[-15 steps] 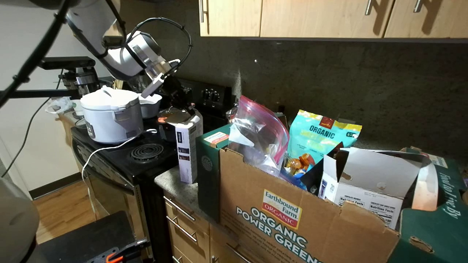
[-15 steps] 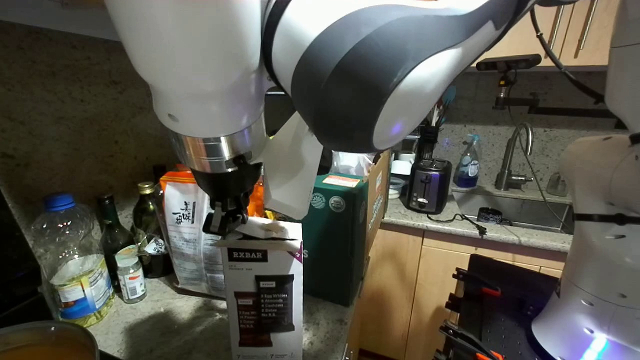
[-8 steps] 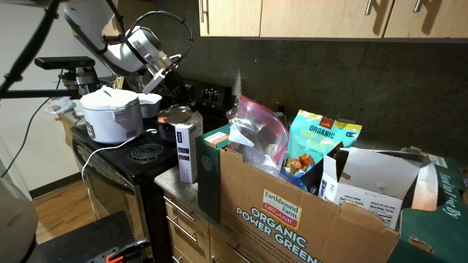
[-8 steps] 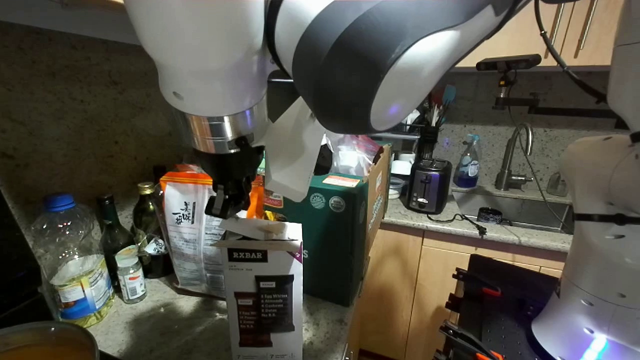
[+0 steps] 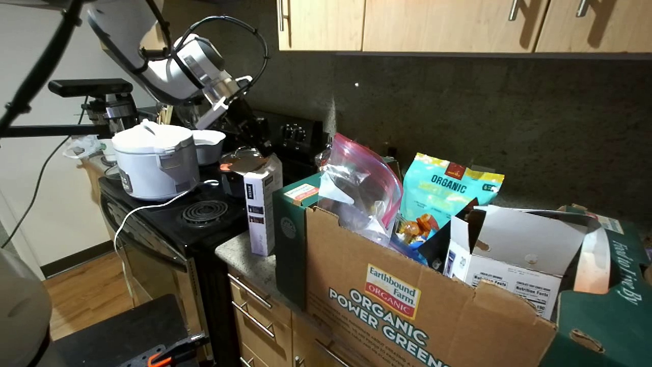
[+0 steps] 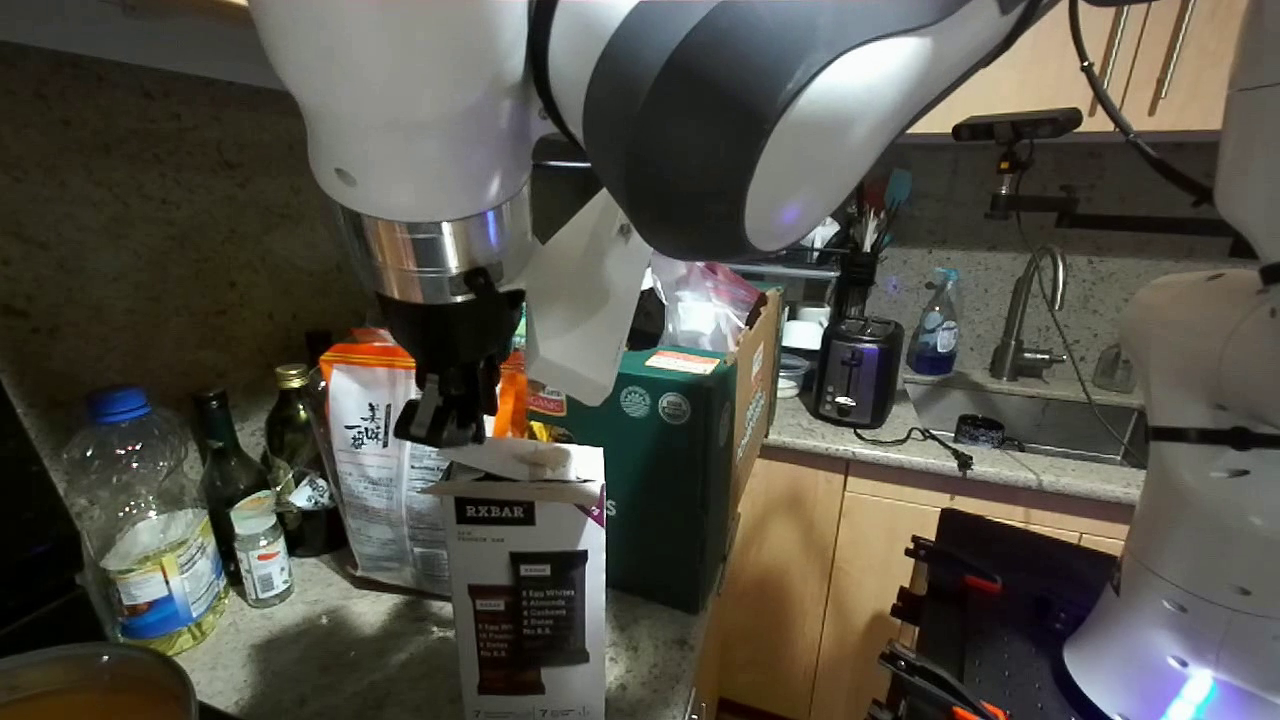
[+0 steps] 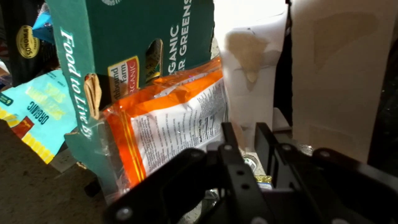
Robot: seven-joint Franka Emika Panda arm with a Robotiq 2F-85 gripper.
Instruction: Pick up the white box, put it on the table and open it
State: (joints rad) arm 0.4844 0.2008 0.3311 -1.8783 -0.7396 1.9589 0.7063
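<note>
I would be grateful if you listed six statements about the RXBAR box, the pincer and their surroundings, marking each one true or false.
1. The RXBAR box stands upright on the counter. True.
2. The blue-capped bottle lies on its side. False: the bottle stands upright.
3. The pincer is shut on the RXBAR box. False: the pincer is open and holds nothing.
4. The cooker stands on the stove. True.
5. A clear bag rises above the rim of the cardboard box. True.
6. The toaster stands in the sink. False: the toaster stands beside the sink.
</note>
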